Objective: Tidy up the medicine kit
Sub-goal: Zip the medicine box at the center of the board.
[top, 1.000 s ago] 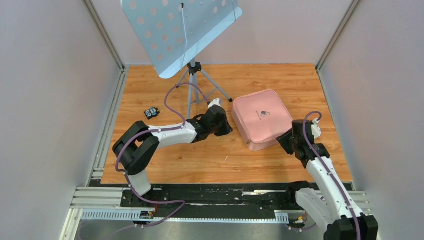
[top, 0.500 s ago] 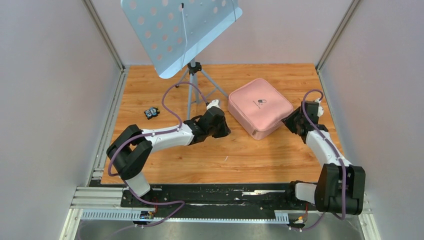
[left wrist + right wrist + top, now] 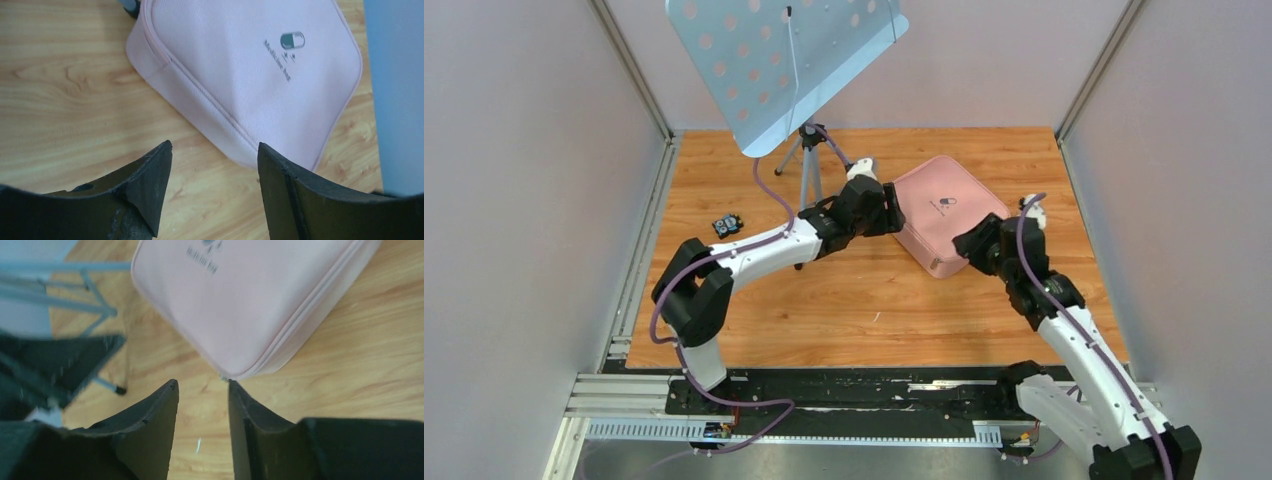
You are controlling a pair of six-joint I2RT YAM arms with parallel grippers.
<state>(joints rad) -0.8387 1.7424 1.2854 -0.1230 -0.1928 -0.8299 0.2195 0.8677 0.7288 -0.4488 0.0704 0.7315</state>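
Nearest first: your two arm bases sit on the black rail (image 3: 864, 385) at the front edge of the bench (image 3: 864, 315).

Your right arm reaches in from the right. The right gripper (image 3: 202, 382) has its fingers parted by a narrow gap with nothing between them, tips aimed at the near corner of the medicine kit (image 3: 946, 222). That corner and its zip seam sit just beyond the fingertips; you cannot tell whether they touch.

Your left arm stretches across from the left. The left gripper (image 3: 214, 145) is spread wide and empty, just beside the kit's left edge, with bare bench and the kit's edge showing past the fingers.

The kit lies flat on the bench, right of centre, closed, lid up, dark pill logo (image 3: 292, 40) showing, and turned at an angle to the bench edges.

A small black object (image 3: 727, 225) lies well apart on the left.

Beyond the left gripper stands a tripod (image 3: 809, 150); the left wrist view shows one foot just beside a kit corner.

Farthest back, its pale blue perforated tray (image 3: 774, 60) tilts over the bench.
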